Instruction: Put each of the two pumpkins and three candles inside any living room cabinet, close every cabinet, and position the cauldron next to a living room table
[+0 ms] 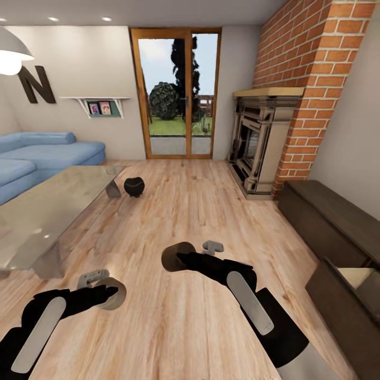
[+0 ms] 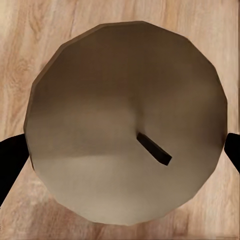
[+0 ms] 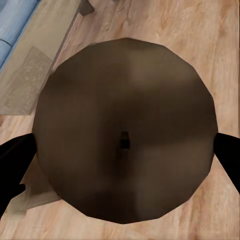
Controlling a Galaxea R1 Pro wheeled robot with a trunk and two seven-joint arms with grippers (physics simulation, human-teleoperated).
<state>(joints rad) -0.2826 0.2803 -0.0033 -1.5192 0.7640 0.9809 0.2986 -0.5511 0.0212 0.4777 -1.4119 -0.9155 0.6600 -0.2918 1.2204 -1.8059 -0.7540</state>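
My left gripper [image 1: 109, 294] is shut on a tan candle [image 1: 117, 296], held low over the plank floor. In the left wrist view that candle [image 2: 125, 95] shows its round top and dark wick between the black fingers [image 2: 10, 165]. My right gripper [image 1: 178, 257] is shut on a darker brown candle [image 1: 170, 255]; the right wrist view has the candle [image 3: 125, 90] between the fingers [image 3: 227, 160]. The black cauldron [image 1: 134, 186] stands on the floor by the far corner of the table [image 1: 47, 206]. The dark cabinet [image 1: 330, 219] runs along the right wall, with one drawer [image 1: 356, 278] pulled out.
A blue sofa [image 1: 47, 155] sits behind the table at the left. The stone fireplace [image 1: 258, 148] and brick chimney stand at the back right, with a glass door [image 1: 177, 95] in the far wall. Bare floor lies between me and the cabinet.
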